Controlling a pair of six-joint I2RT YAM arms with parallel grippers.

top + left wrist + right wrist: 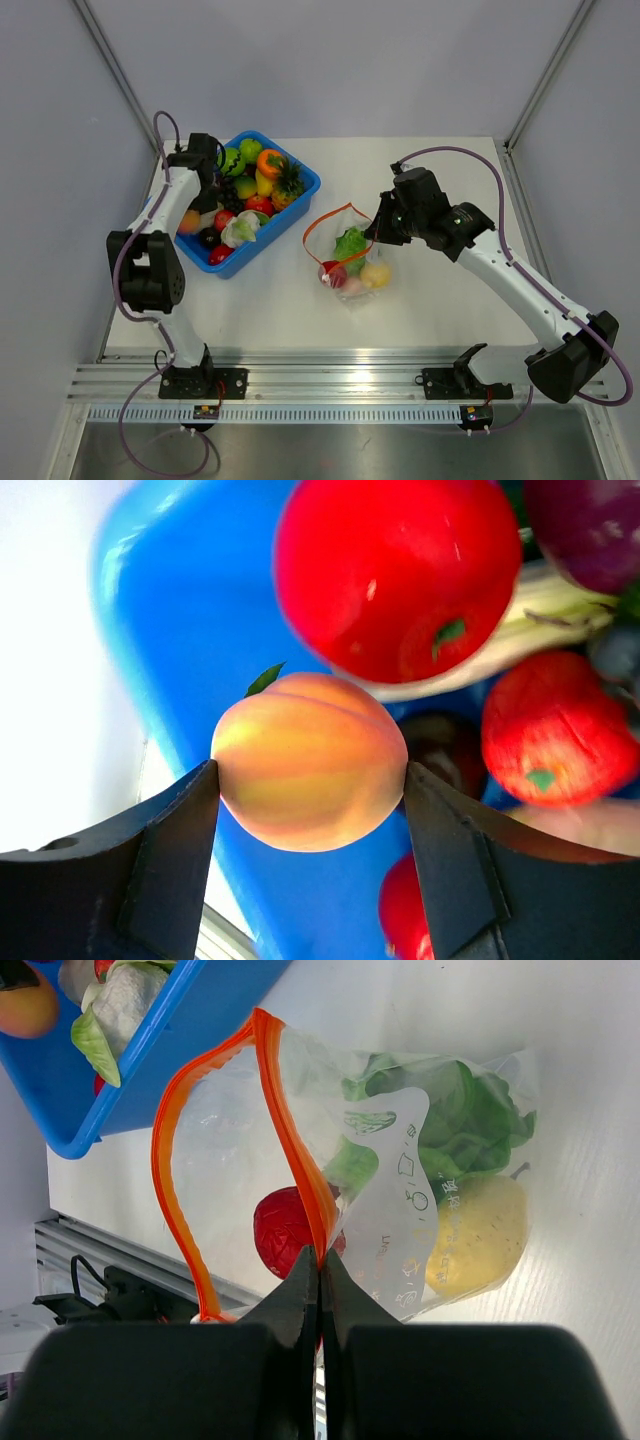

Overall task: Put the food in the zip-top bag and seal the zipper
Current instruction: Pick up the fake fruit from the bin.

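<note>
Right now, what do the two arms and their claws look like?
The left arm and right arm have white links, black joints and a looping purple cable. The left claw and right claw have black, wedge-shaped fingers.

The zip-top bag is thin clear plastic, crinkled and glossy. The bin is smooth glossy blue plastic and the peach smooth, satin. The bench is white, matt, faintly grained.
</note>
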